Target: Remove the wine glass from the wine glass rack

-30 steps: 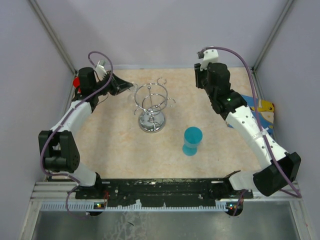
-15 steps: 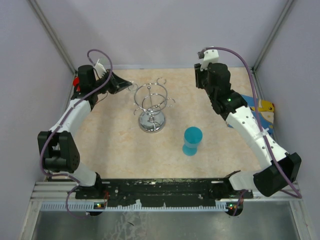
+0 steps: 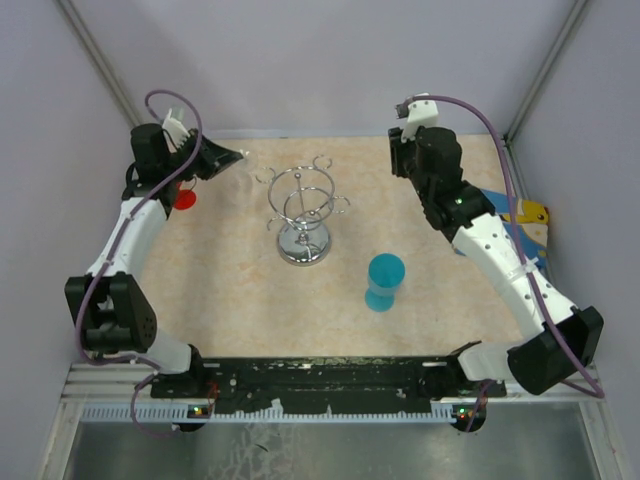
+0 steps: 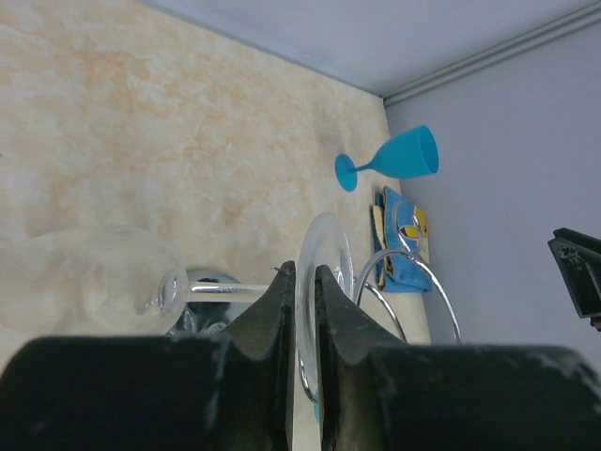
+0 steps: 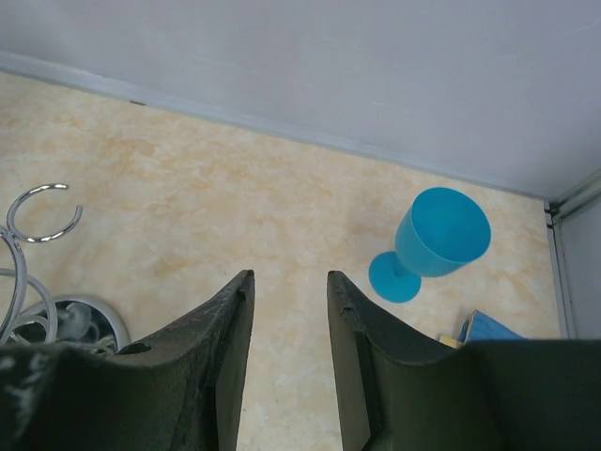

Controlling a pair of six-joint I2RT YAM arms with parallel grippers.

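My left gripper (image 4: 300,271) is shut on the round foot of a clear wine glass (image 4: 329,240). The glass lies sideways, its stem and bowl (image 4: 122,282) pointing left in the left wrist view. In the top view this gripper (image 3: 222,160) is at the table's far left, apart from the chrome wine glass rack (image 3: 303,205). The rack's wire loops (image 4: 406,252) show behind the held foot. My right gripper (image 5: 286,282) hangs open with nothing in it at the far right (image 3: 400,160), right of the rack, whose hook (image 5: 11,221) is in its view.
A blue goblet (image 3: 384,281) stands upright on the table, near and to the right of the rack. A small red object (image 3: 183,198) lies at the left edge. A blue and yellow item (image 3: 525,215) sits at the right edge.
My left arm has swung left and back from the rack with the glass in its jaws, uncovering the red object. The right arm has stayed put.
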